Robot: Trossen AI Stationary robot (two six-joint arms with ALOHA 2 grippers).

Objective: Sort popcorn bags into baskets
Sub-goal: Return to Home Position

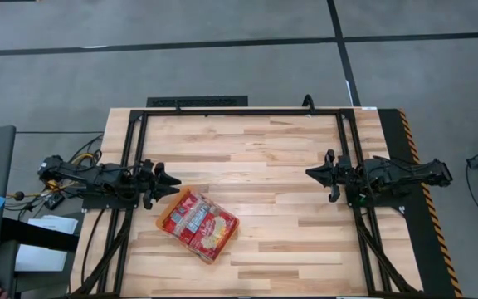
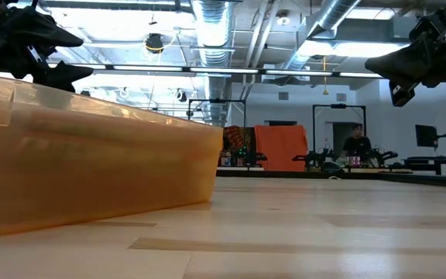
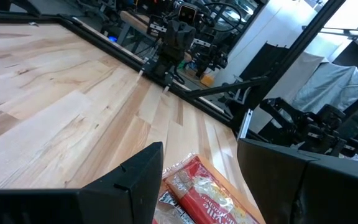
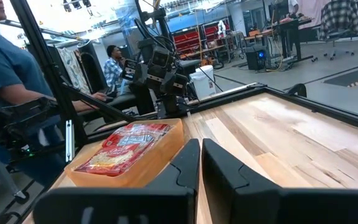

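Popcorn bags (image 1: 199, 224): stacked in orange bin (image 2: 91, 163) nr desk (image 1: 272, 149) left edge; left pincer (image 1: 171, 178) apart, empty, just beside bin; right pincer (image 1: 309, 173) together, nr right edge; step prob. homing, sorting apparently done; next: fold both arms clear w/o clipping bin.

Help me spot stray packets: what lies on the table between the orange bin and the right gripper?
Nothing: the high view shows only bare wooden table between the orange bin and the right gripper.
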